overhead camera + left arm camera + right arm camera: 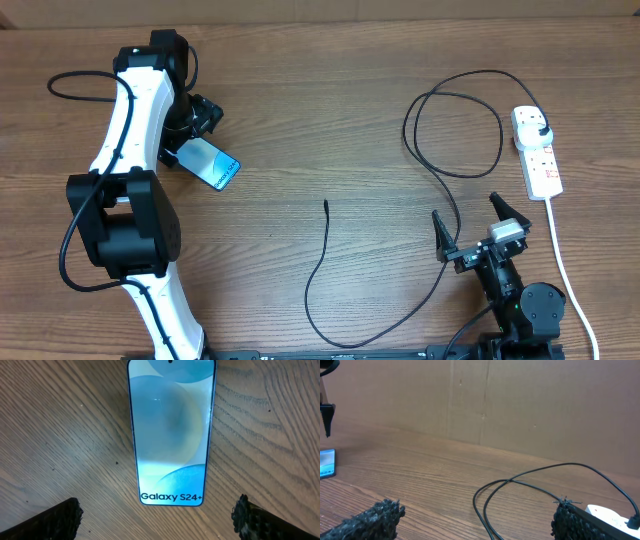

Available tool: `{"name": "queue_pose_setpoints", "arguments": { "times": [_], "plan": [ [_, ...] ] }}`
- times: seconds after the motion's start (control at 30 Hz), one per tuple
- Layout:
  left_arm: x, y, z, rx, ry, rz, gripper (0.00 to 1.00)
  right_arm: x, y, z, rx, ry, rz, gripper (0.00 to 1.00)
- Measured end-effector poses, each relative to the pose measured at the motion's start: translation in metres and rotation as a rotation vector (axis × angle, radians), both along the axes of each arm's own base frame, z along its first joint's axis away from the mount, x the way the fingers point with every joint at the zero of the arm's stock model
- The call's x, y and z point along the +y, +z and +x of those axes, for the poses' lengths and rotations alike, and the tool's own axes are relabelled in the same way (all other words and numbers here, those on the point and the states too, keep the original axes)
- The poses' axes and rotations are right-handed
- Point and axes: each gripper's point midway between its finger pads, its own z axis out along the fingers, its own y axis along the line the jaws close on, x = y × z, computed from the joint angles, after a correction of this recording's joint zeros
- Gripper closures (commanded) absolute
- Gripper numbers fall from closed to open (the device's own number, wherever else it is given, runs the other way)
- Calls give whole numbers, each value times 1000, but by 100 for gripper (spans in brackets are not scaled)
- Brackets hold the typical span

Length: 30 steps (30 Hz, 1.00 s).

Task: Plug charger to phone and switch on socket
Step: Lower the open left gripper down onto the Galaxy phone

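Left gripper (157,512) hovers, fingers spread wide, over slim rectangular phone (171,435) with lit light-blue Galaxy screen. It lies flat toward the left edge of the wooden desk (330,100), fingers clear of it. Right gripper (474,224) is spread apart, empty, near front-right corner. Long thin black charger cable (327,232) loops across desk, connector tip (326,206) loose mid-desk. Its black plug (541,131) sits in white elongated power strip (540,165) by right edge.
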Motion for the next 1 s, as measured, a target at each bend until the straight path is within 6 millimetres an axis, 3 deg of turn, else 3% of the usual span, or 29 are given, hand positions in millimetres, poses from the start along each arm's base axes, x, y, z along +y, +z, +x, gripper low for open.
{"name": "queue_pose_setpoints", "arguments": {
  "times": [0.2,0.77,1.0],
  "plan": [
    [-1,-6,-1,0,44,-4,0,0,0,0,0,0,0,0],
    [-1,-59,-4,-22,81,-3,0,0,0,0,0,0,0,0],
    [0,-68,2,-59,81,-3,0,0,0,0,0,0,0,0]
  ]
}}
